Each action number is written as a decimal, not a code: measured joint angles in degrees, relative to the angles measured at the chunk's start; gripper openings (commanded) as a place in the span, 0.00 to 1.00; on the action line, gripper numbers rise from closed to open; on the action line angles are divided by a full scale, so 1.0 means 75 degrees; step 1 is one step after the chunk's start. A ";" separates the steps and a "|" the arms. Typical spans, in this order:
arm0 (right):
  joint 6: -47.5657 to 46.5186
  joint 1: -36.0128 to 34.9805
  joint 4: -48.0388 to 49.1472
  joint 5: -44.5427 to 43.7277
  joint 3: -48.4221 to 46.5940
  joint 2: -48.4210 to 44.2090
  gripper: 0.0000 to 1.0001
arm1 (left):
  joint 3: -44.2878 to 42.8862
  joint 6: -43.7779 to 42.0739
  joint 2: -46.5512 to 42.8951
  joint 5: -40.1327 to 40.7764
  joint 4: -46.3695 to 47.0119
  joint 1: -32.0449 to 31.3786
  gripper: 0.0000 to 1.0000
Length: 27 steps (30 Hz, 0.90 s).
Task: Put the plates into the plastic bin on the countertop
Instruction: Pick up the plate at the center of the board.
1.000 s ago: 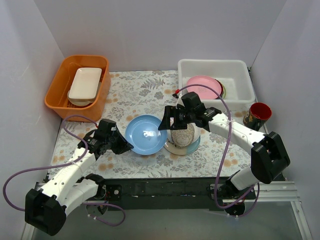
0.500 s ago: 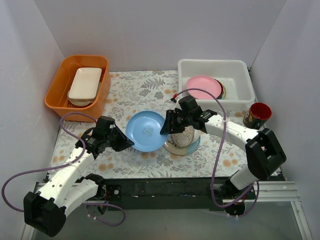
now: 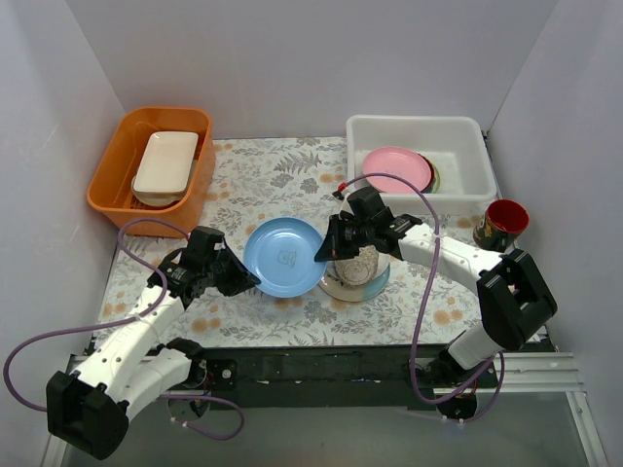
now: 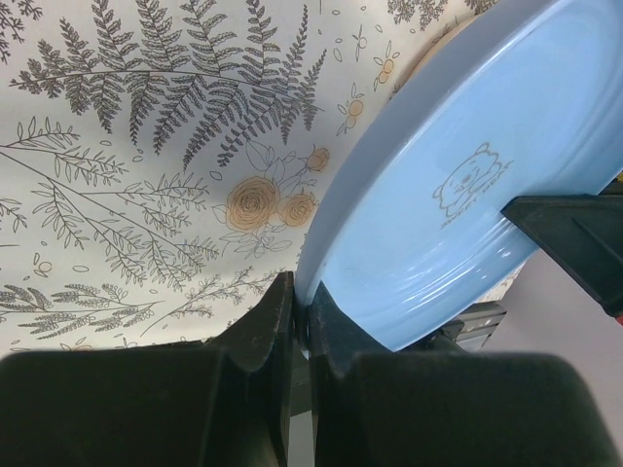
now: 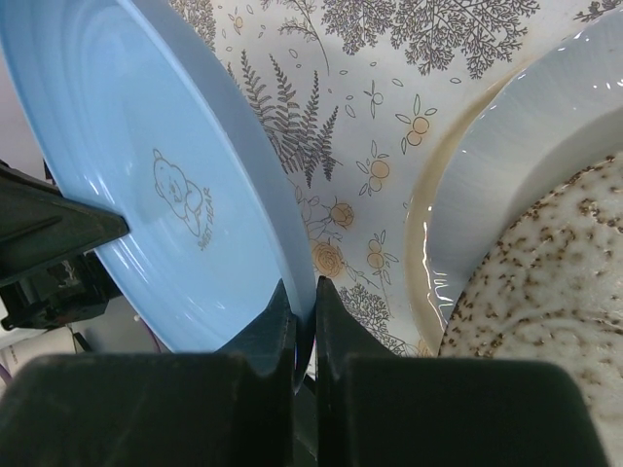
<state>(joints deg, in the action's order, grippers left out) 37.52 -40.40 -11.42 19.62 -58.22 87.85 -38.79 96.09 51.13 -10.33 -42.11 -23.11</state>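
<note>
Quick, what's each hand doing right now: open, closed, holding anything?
Left hand: closed on the rim of the blue plate.
Right hand: closed on the same plate's opposite rim.

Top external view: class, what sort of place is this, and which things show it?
Likely a mock kitchen counter in a robot test booth: plain white walls box in the leaf-print countertop, the white plastic bin and orange tub hold dishes, and the left gripper and right gripper pinch one light blue plate.
</note>
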 measured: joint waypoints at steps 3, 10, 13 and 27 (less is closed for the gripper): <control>0.0003 0.0000 0.0000 -0.0003 0.0009 -0.0003 0.01 | 0.0000 -0.0032 -0.0006 0.0012 0.0012 0.0000 0.06; -0.0026 -0.0003 0.0055 0.0003 0.0318 -0.0166 0.01 | 0.0000 -0.0163 -0.0087 -0.0012 0.0026 -0.0029 0.56; -0.0029 -0.0017 0.0050 0.0006 0.0425 -0.0181 0.01 | 0.0000 -0.0201 -0.0198 0.0006 0.0015 -0.0029 0.69; -0.0058 -0.0017 -0.0082 0.0000 0.0495 -0.0446 0.01 | 0.0003 -0.0187 -0.0554 0.0122 0.0000 -0.0029 0.98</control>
<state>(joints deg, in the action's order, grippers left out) 37.08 -40.53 -12.03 19.62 -54.50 84.51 -38.76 94.70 46.98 -9.41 -42.11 -23.33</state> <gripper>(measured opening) 0.080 0.981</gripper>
